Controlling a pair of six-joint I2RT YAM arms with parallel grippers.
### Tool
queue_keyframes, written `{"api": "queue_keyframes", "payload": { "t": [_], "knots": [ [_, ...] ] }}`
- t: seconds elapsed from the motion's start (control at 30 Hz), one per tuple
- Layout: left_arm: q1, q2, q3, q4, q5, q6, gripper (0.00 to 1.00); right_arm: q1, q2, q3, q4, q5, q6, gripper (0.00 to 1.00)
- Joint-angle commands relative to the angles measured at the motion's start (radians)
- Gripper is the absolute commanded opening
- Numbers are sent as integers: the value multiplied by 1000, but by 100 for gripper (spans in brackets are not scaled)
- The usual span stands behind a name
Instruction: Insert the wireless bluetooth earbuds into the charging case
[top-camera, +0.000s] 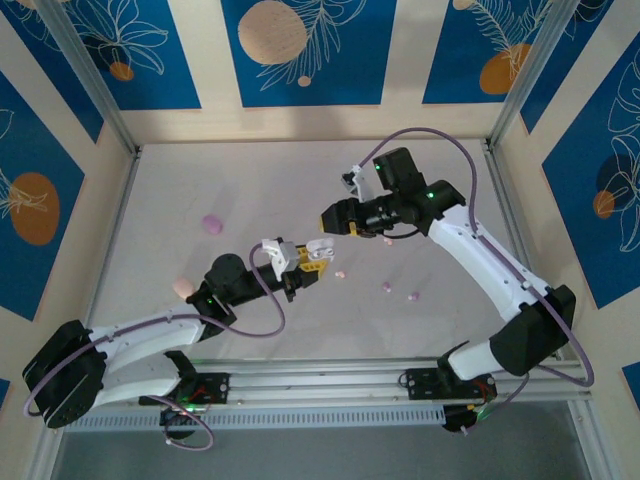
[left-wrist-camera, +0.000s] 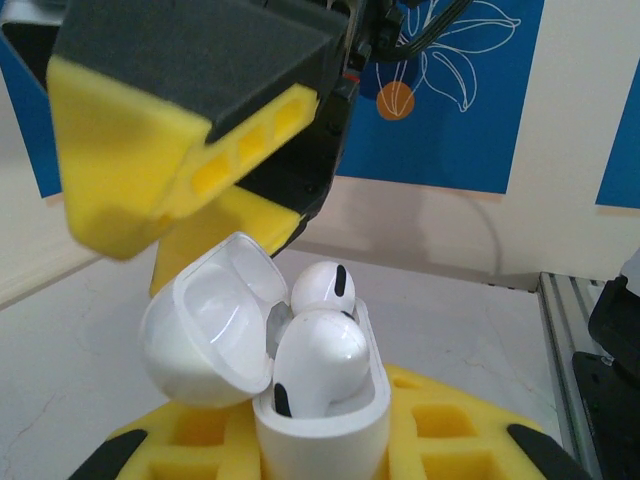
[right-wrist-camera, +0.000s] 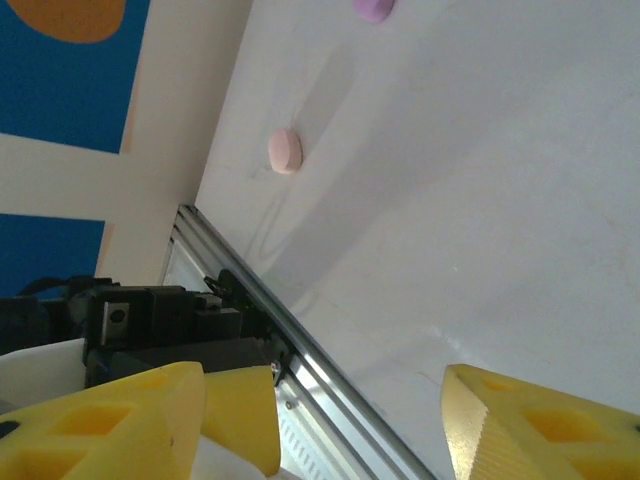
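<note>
The white charging case (left-wrist-camera: 320, 425) stands upright with its lid (left-wrist-camera: 205, 335) swung open to the left. My left gripper (left-wrist-camera: 320, 455) is shut on its base. Two white earbuds sit in it, one in front (left-wrist-camera: 320, 360) and one behind (left-wrist-camera: 322, 287), their heads above the rim. In the top view the case (top-camera: 318, 250) is at mid-table in the left gripper (top-camera: 303, 265). My right gripper (top-camera: 332, 222) hovers just above it, open, one yellow finger (left-wrist-camera: 150, 170) over the lid. Nothing lies between its fingertips (right-wrist-camera: 350, 425). Tiny pink and lilac earbuds (top-camera: 387, 286) lie loose to the right.
A lilac pebble-like case (top-camera: 211, 223) and a pink one (top-camera: 182, 288) lie on the left half of the table; they are also in the right wrist view as the lilac case (right-wrist-camera: 372, 8) and the pink case (right-wrist-camera: 285, 151). An aluminium rail (top-camera: 330, 385) runs along the near edge.
</note>
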Motion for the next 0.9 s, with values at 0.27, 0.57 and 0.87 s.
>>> {"api": "queue_keyframes", "payload": {
  "t": [0.27,0.57,0.87],
  "knots": [
    [-5,-19,43,16,3,-7,21,17,15,28,-98,-50,-69,61],
    [-5,-21,45,13,-25,-29,21,17,-13,24,-116,-75,-102,60],
    [-5,-22,49,9,-51,-36,21,11,-47,17,-139,-98,-139,60]
  ]
}}
